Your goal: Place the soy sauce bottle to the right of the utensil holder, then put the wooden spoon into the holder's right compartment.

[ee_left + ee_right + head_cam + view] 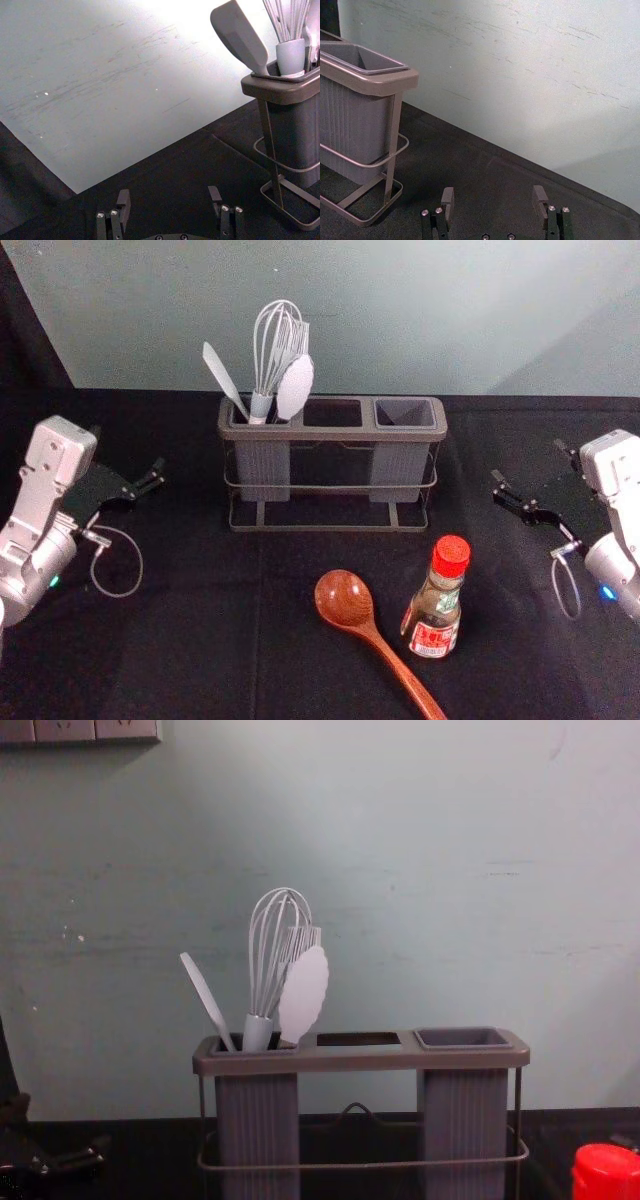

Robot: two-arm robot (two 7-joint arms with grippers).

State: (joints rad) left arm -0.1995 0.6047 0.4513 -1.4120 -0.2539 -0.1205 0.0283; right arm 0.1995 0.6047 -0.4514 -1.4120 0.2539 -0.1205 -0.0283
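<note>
The left gripper point(125, 453) hangs released over the dark cloth point(190, 640), at nine o'clock from the utensil holder point(335, 528); its wrist view shows the fingers point(123, 201) spread well apart with nothing between them. The right gripper point(530, 463) is at three o'clock from the holder, likewise released, its fingers point(448, 201) parted around nothing.

The soy sauce bottle point(436, 606), topped by a red cap point(451, 555), stands upright on the cloth at five o'clock from the holder. The wooden spoon point(344, 598) lies bowl up at six o'clock from it, its handle point(405, 676) running toward five o'clock. The bottle is near the spoon's bowl, at three o'clock.

The holder's right compartment point(402, 462) sits at its three o'clock end. Its nine o'clock compartment point(262, 475) carries a whisk point(261, 407), a pale spatula point(221, 374) and a broad white utensil point(295, 387). The dark shape low in the chest view is probably the left gripper.
</note>
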